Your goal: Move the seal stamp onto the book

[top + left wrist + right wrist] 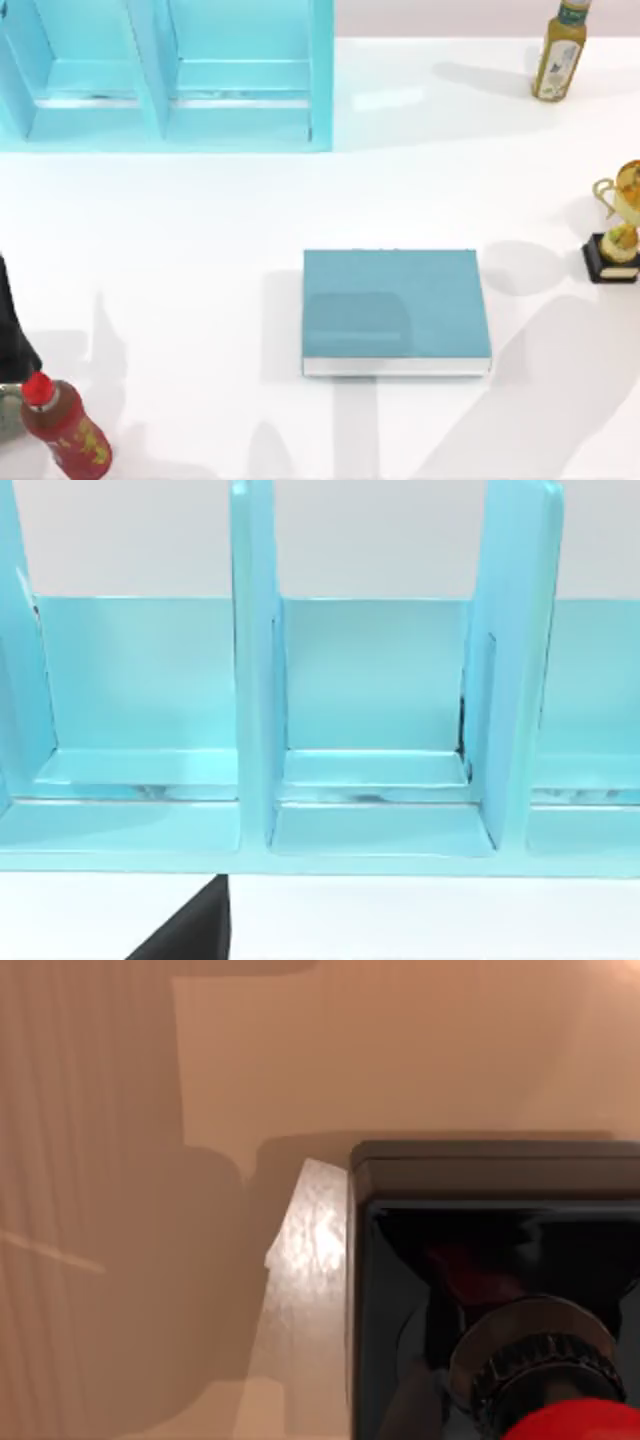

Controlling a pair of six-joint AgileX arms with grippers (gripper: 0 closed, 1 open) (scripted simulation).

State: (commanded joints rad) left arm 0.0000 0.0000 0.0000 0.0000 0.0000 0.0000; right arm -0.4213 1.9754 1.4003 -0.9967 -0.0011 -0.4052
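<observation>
The book (395,305) lies flat near the middle of the bench (180,300), well apart from the blue shelf (170,75) at the back left, the red bottle (65,428) at the front left, and the trophy (618,228) at the right edge. The seal stamp (500,1175) sits close under the right wrist camera, black base toward the view and red knob nearest. The left arm (8,325) rests at the bench's left edge, facing the shelf; I cannot tell how either arm's fingers stand.
</observation>
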